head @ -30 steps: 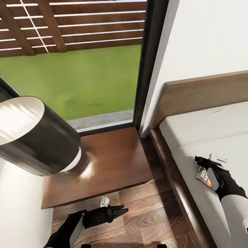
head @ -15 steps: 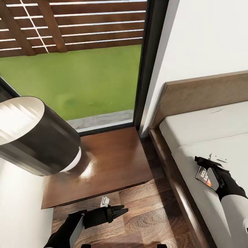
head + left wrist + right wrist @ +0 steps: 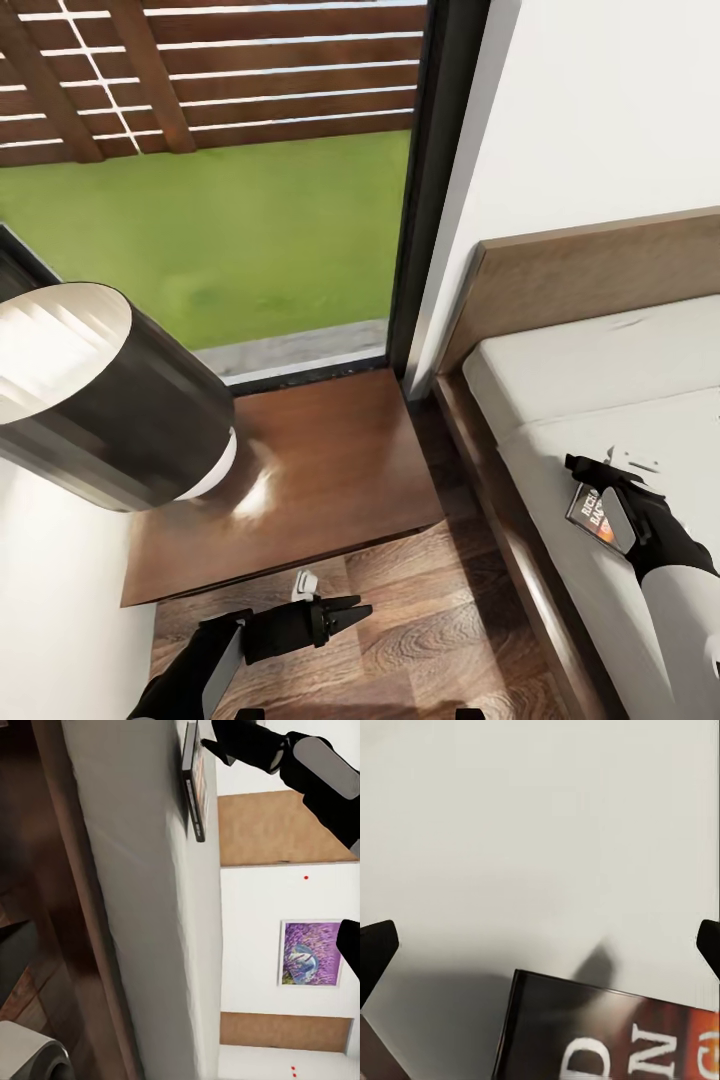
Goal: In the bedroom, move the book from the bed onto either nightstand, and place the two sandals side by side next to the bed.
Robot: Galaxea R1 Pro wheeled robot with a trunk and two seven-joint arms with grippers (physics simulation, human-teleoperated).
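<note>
Bedroom floor, window and nightstand (image 3: 300,480) look unchanged across the head view's frames, with the left gripper (image 3: 345,610) idle and open low near the nightstand and the right gripper (image 3: 600,480) poised over the book (image 3: 590,512) on the bed (image 3: 600,370), while the left wrist view shows the book (image 3: 193,787) lying flat on the mattress and the right wrist view shows the fingertips (image 3: 375,952) spread wide around the book (image 3: 607,1035), so the grasp seems not yet made.

book (image 3: 592,511) on bed (image 3: 600,370), nightstand (image 3: 300,480) left of bed

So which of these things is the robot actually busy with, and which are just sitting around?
Part of the job:
- book, lying on the bed
- nightstand
- right gripper, open over the book

Just there:
- lamp on the nightstand
- window
- picture on the wall
- left gripper, idle over the floor
</note>
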